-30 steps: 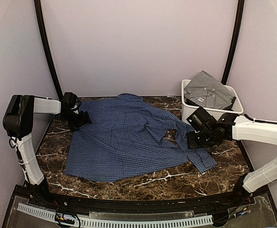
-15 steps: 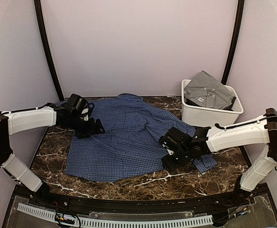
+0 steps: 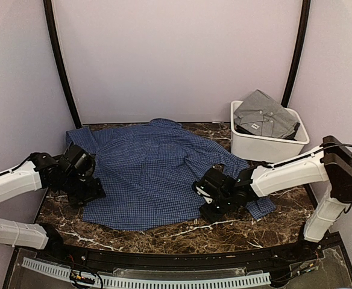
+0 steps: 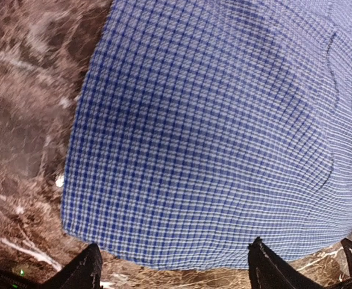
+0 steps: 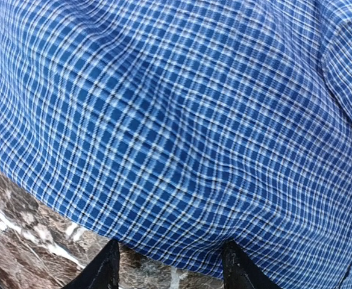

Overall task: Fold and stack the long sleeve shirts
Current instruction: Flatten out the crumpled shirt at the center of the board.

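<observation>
The navy-blue checked shirt (image 3: 155,174) lies spread flat on the marble table; it fills the left wrist view (image 4: 224,120) and the right wrist view (image 5: 182,120). The grey shirt (image 3: 265,114) lies folded in the white bin. My left gripper (image 3: 91,191) is open and empty, above the shirt's left hem corner; its black fingertips (image 4: 82,274) straddle the hem edge. My right gripper (image 3: 207,201) is open and empty, low over the shirt's right hem, with the hem edge between its fingertips (image 5: 100,274).
The white plastic bin (image 3: 271,144) stands at the back right corner of the table. The shirt's right sleeve (image 3: 257,205) trails toward the right under my right arm. Bare brown marble (image 3: 182,232) runs along the front edge.
My left gripper has moved from the shirt's left shoulder toward the front, to above the left hem corner. My right gripper has moved left and toward the front, down to the hem.
</observation>
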Robot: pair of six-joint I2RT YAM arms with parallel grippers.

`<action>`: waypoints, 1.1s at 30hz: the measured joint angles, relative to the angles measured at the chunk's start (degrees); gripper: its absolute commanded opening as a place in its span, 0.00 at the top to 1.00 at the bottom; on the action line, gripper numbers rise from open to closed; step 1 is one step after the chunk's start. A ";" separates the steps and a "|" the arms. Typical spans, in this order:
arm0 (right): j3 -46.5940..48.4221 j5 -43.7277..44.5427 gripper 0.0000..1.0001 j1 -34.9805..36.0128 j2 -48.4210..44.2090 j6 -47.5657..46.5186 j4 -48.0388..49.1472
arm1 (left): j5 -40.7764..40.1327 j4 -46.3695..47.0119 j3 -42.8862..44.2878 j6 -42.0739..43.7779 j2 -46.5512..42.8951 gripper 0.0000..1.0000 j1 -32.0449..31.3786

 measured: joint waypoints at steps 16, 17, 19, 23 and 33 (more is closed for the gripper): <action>7.98 -2.19 1.00 0.02 1.44 -3.08 -2.38 | -2.47 1.73 -10.84 -14.97 4.35 0.51 -2.29; 8.96 -2.38 1.00 0.02 1.57 -3.28 -2.82 | -2.56 2.23 -10.95 -15.08 4.79 0.66 -2.29; 10.43 -2.93 1.00 0.02 1.57 -3.74 -3.74 | -3.34 4.07 -11.26 -14.99 6.88 0.83 -2.29; 12.24 -4.44 0.73 0.02 1.44 -4.79 -6.03 | -6.32 4.85 -10.56 -13.62 8.68 1.00 -2.29; 3.10 -3.78 0.36 1.49 -1.62 -3.45 -5.01 | -13.29 3.15 -4.81 -7.82 7.23 1.00 -0.52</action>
